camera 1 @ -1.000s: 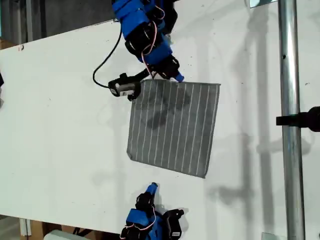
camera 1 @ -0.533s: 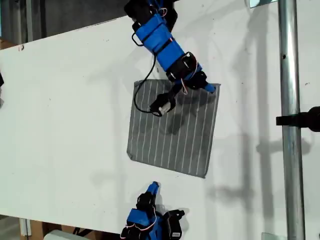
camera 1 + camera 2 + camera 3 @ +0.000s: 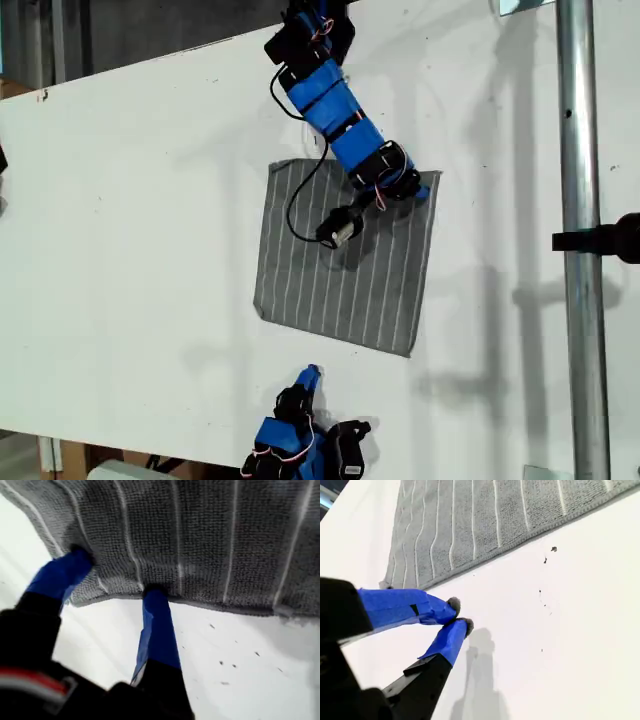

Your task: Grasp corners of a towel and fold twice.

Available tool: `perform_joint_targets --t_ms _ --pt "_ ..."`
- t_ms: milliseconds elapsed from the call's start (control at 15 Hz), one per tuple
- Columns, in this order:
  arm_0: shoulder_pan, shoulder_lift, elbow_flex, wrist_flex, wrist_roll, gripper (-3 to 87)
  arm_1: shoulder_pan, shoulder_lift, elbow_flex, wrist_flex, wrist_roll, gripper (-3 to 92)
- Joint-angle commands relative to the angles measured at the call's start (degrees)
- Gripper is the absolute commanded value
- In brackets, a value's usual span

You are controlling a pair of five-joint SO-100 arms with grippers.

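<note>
The dark grey pinstriped towel (image 3: 330,290) lies flat on the white table (image 3: 130,250). My first gripper (image 3: 422,188) is at the towel's far edge, beside its corner (image 3: 438,172) towards the exterior view's upper right. In the first wrist view the first gripper (image 3: 117,572) is open, both blue fingertips (image 3: 155,597) touching the towel's hem (image 3: 210,540). My second gripper (image 3: 310,375) rests shut near the exterior view's bottom edge, clear of the towel. In the second wrist view my second gripper (image 3: 461,614) holds nothing, and a towel corner (image 3: 385,584) lies just beyond it.
The first arm's wrist camera (image 3: 338,232) and its black cable hang over the towel's far half. A metal pole (image 3: 575,300) with a black clamp (image 3: 610,238) runs down the exterior view's right side. The table's edge runs along the exterior view's top left.
My first arm has swung along the towel's far edge, from the exterior view's upper left corner of the towel to the upper right one. The second arm has stayed put.
</note>
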Motion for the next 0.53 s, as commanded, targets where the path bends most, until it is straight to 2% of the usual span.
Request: perform_joint_targets --t_ms 0,200,333,467 --pt "0.6 0.1 -3.4 -0.9 0.8 1.2 1.0 -1.1 0.5 -2.0 -0.4 -0.1" --pt "1.3 -3.9 -12.0 -4.3 3.3 -2.9 1.0 -0.4 0.7 -2.3 -0.5 -0.2" --pt "6.9 -30.9 -27.8 -9.0 7.1 -2.9 1.5 0.5 1.3 -2.0 -1.5 -0.2" --pt "14.6 -63.4 -50.8 -6.9 9.7 -2.9 2.0 1.3 1.5 -1.8 -2.0 -0.2"
